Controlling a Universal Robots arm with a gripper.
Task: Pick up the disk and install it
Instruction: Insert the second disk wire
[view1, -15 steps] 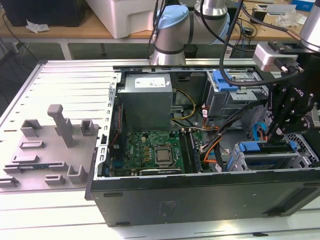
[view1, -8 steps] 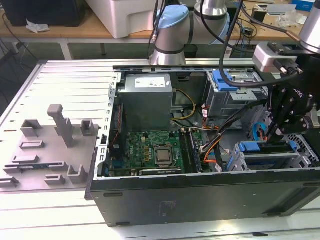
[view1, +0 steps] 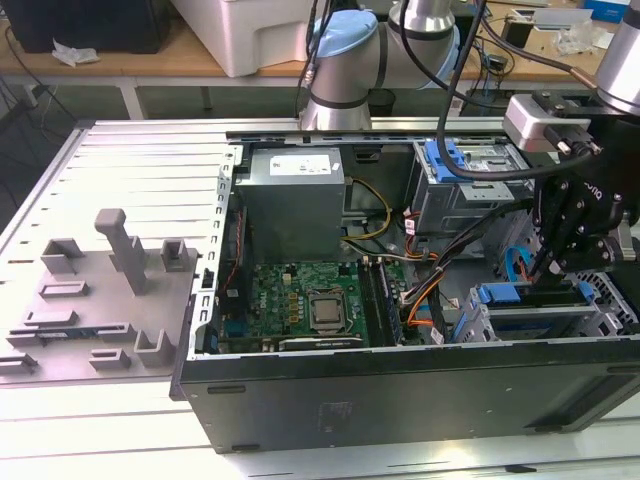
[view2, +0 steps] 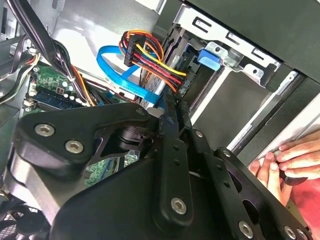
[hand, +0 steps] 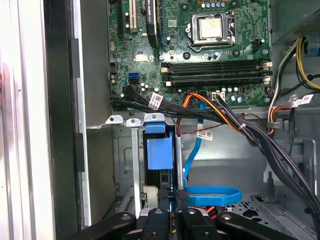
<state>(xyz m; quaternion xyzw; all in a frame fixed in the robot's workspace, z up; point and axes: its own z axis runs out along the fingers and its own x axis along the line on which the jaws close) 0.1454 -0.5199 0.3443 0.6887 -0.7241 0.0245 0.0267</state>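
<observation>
So the black computer tower case (view1: 400, 400) is lying on its side with the cover off. The robot's black gripper (view1: 553, 272) is down inside it, at the near corner on the exterior view's right. That puts it right over the grey metal drive cage (view1: 600, 305) there.

The disk, a flat silver hard drive in a blue plastic carrier frame (view1: 520, 296), is sitting in that cage. In the first wrist view you see it edge-on (hand: 160, 155), standing in its slot between the cage's silver rails. The gripper (hand: 175, 196) is right at its outer edge, touching or just about.

The fingers look pulled in narrow, nearly together; in the second wrist view they (view2: 172, 107) meet in a thin point aimed at the cage. I honestly can't tell if they're pinching the carrier or just resting against it.

Other stuff:
- A flat blue ribbon cable (hand: 210, 192) loops just beside the gripper.
- An orange, red and yellow wire bundle (view2: 150, 50) hangs above it.
- The green motherboard (view1: 310, 300) fills the middle of the case.
- A big grey metal power-supply box (view1: 295, 205) sits at the far side.
- A second grey drive cage with a blue latch (view1: 465, 165) sits far right.
- A person's hands are out beyond the case edge.
- A grey fixture plate with blocks (view1: 100, 290) lies outside on the exterior view's left.
</observation>
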